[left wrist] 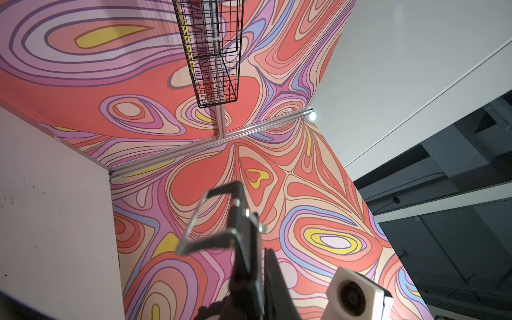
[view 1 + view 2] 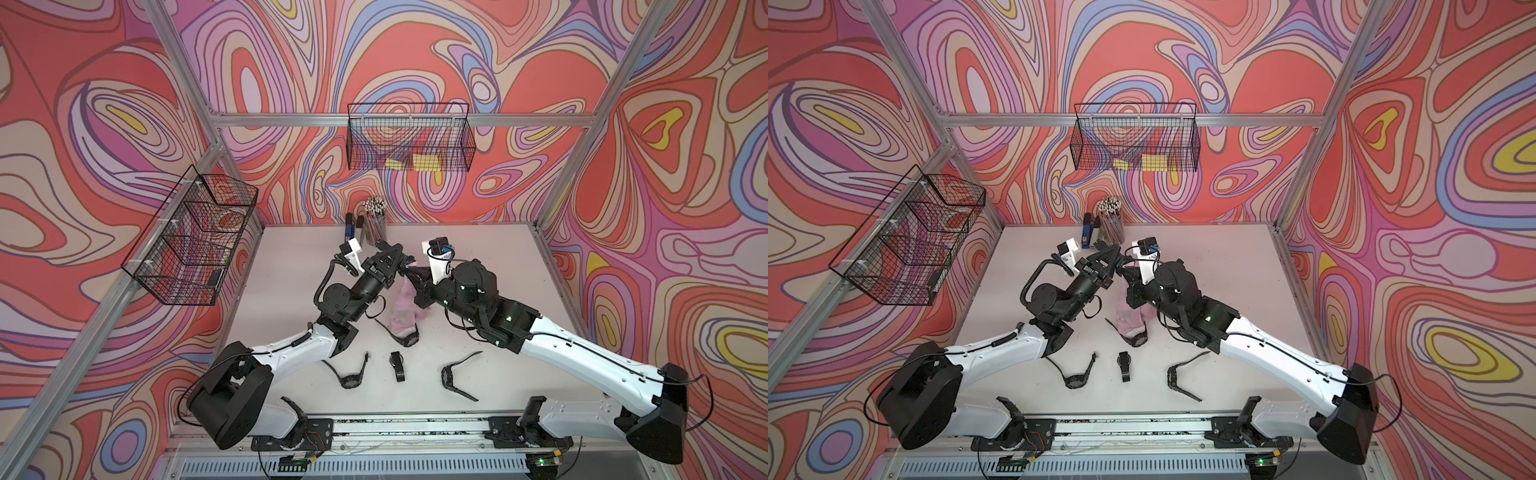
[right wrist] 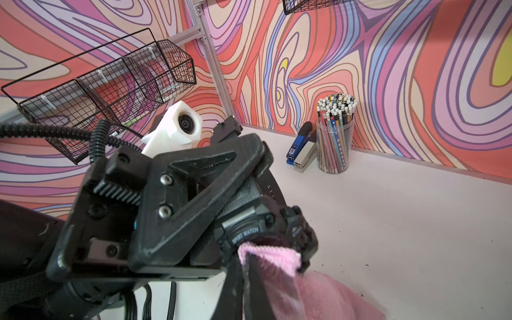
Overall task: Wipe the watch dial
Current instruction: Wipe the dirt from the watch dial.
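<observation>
White table (image 2: 498, 291), pencil cup (image 2: 375, 222) at its back edge. Just on the arm-base side of the cup and lifted off the table, the left gripper (image 2: 400, 266) is clenched on the black watch (image 3: 266, 219). Right gripper (image 2: 409, 274) is clenched on the pink cloth (image 2: 404, 311), which is pressed over the dial (image 3: 264, 241), rest hanging. Farther from the cup, a row of spare watches (image 2: 397, 365) lies flat. Another watch (image 2: 405, 337) lies at the cloth's hem.

We see a black sport watch (image 3: 259, 221) lifted in the air, pink cloth (image 3: 277, 256) bunched against its dial, the rest hanging down.
</observation>
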`<action>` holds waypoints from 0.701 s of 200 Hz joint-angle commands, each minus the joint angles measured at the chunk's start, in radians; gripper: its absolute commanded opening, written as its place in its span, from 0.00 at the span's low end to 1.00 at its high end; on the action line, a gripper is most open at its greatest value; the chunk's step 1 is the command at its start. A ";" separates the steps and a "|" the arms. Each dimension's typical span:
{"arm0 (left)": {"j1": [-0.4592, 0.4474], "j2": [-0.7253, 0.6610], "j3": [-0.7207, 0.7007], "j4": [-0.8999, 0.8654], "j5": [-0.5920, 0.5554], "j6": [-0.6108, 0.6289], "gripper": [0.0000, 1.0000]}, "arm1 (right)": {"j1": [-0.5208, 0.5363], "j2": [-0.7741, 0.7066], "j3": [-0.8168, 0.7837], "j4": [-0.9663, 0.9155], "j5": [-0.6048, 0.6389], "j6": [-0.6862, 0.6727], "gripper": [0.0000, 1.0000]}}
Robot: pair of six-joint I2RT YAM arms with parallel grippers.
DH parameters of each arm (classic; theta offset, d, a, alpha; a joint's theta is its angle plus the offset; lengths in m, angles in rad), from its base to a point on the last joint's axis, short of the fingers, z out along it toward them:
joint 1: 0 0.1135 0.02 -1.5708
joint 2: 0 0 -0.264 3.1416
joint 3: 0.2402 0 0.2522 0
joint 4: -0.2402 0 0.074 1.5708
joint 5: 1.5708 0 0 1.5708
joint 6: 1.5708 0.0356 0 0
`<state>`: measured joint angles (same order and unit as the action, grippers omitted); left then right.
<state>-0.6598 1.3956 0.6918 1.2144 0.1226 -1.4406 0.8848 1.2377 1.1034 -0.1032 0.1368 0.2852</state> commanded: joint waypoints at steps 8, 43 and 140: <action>-0.024 -0.030 0.022 0.107 0.084 -0.030 0.00 | 0.026 0.025 -0.034 -0.036 -0.043 -0.004 0.00; -0.023 -0.044 0.016 0.106 0.078 -0.027 0.00 | 0.005 0.019 -0.049 -0.038 -0.045 -0.003 0.00; -0.021 -0.059 0.009 0.108 0.079 -0.036 0.00 | -0.076 -0.016 -0.071 -0.033 -0.047 0.001 0.00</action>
<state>-0.6613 1.3933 0.6918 1.1938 0.1463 -1.4414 0.8383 1.2091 1.0428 -0.0837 0.0978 0.2882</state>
